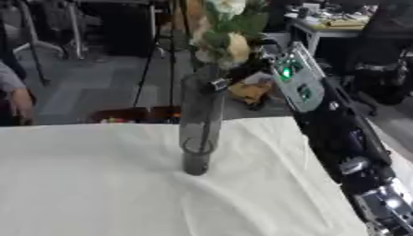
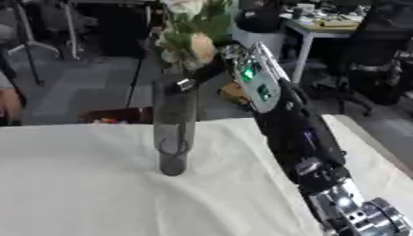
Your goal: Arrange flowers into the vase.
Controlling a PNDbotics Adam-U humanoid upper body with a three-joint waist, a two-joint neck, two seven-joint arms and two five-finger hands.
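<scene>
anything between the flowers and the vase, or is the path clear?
Nothing visible in the way. The flowers sit directly above the tall dark vase, and stems appear to run down inside it already. The right hand is up at the bouquet; its fingers are visible below the blooms. Only the cream cloth surrounds the vase.

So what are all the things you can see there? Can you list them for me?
vase: one, tall dark see-through glass, standing upright mid-table on the cloth
flowers: one bunch, cream blooms with green leaves, above the vase mouth, stems going down into the vase
tablecloth: one, cream, wrinkled, covering the table
desk: one, cluttered, far right background
person: part of one, sleeve and arm at the far left edge, not touching anything
right arm: one, black with silver joints and a green light, reaching from lower right up to the flowers
right robot hand: one, by the flowers; its fingers are visible
</scene>
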